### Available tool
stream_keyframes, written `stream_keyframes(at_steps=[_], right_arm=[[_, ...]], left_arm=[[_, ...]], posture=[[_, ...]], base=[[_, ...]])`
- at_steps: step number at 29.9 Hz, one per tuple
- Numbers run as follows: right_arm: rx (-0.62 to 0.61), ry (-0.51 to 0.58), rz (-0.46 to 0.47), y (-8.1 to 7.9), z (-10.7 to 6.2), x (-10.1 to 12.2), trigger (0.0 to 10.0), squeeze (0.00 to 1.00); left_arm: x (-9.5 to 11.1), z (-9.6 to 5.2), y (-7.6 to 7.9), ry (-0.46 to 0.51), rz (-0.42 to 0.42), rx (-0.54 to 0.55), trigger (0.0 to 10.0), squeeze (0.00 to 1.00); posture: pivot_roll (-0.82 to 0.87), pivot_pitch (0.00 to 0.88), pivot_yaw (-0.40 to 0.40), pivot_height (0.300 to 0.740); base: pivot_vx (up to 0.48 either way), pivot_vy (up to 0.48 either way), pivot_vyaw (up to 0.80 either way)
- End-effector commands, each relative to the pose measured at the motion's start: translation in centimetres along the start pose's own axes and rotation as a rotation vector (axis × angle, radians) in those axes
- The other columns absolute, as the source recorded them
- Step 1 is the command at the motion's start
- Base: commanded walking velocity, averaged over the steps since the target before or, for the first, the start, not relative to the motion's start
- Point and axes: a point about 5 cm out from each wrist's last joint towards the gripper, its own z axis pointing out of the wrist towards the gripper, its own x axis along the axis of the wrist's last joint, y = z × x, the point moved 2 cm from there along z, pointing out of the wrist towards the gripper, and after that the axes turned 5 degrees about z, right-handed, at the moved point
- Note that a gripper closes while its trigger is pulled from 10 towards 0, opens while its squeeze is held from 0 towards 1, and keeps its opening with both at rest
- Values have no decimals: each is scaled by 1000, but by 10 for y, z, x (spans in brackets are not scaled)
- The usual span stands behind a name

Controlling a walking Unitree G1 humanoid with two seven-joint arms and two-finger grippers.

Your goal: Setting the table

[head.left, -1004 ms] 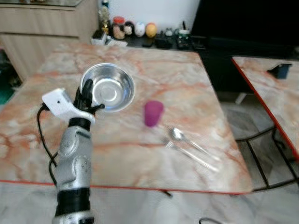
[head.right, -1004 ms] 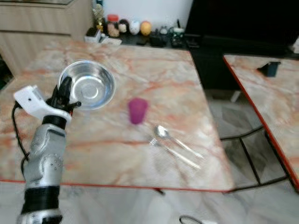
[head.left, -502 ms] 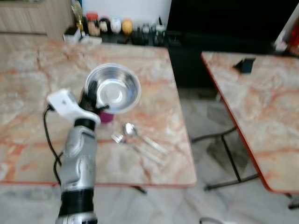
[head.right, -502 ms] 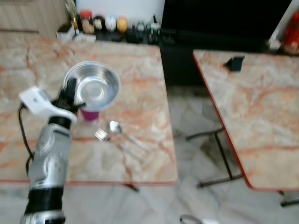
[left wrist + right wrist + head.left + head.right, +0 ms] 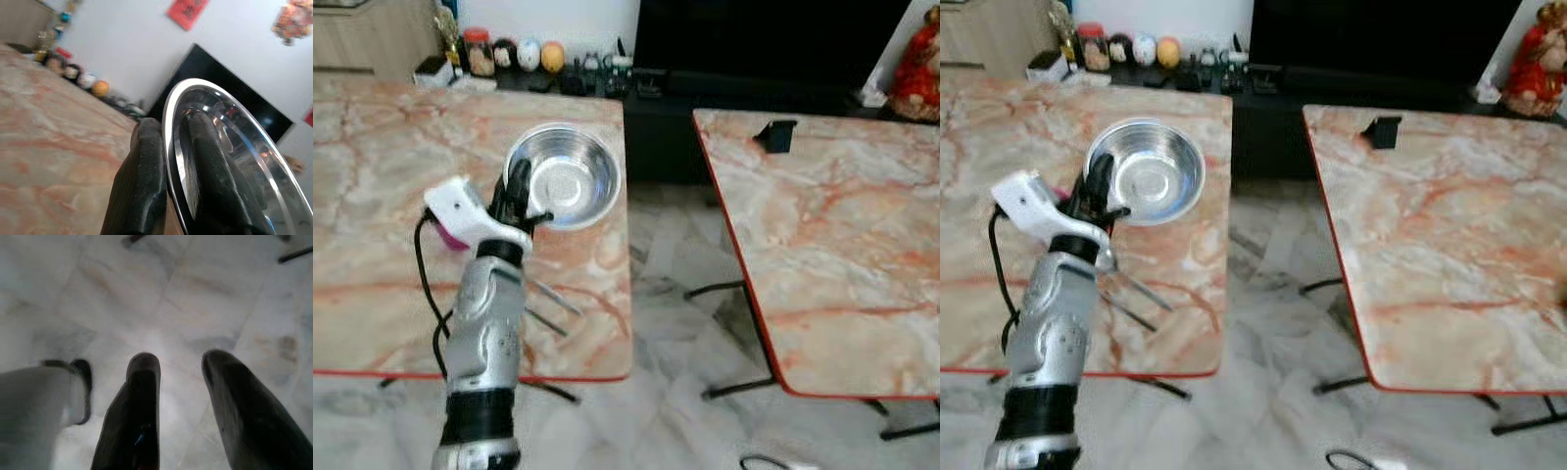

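Above the marble table, left end effector pinches the empty steel bowl's rim.

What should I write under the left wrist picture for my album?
The left hand pinches the rim of a shiny bowl above the table.

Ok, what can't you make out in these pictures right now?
- Purple cup: mostly hidden behind the left gripper in the eye views.
- Cutlery: partly covered by the left arm, blurred.
- Jars on the far shelf: too small to identify.
- Steel bowl: cut off by the left wrist view's edge.
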Motion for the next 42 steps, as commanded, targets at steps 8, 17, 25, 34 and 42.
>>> stream_keyframes(at_steps=[8, 17, 25, 34, 42], right_arm=[[-9, -16, -8, 6, -1, -4, 10000, 0], [-3, -7, -9, 3, 0, -2, 10000, 0], [4, -4, -20, 1, 0, -1, 10000, 0], [4, 8, -11, -1, 0, 2, 10000, 0], [5, 3, -13, -1, 0, 1, 10000, 0]], left_arm=[[1, 1, 9, 10, -24, -26, 10000, 0], [1, 1, 10, 10, -26, -29, 10000, 0], [1, 2, 10, 8, -23, -29, 10000, 0], [0, 1, 8, 1, -18, -29, 10000, 0], [0, 2, 9, -1, -17, -29, 10000, 0]], posture=[[41, 0, -96, 740], [39, 0, -96, 740], [37, 0, -91, 740], [33, 0, -87, 740], [33, 0, -85, 740]], base=[[0, -351, 0], [0, -349, 0], [0, -347, 0], [0, -348, 0], [0, -346, 0]])
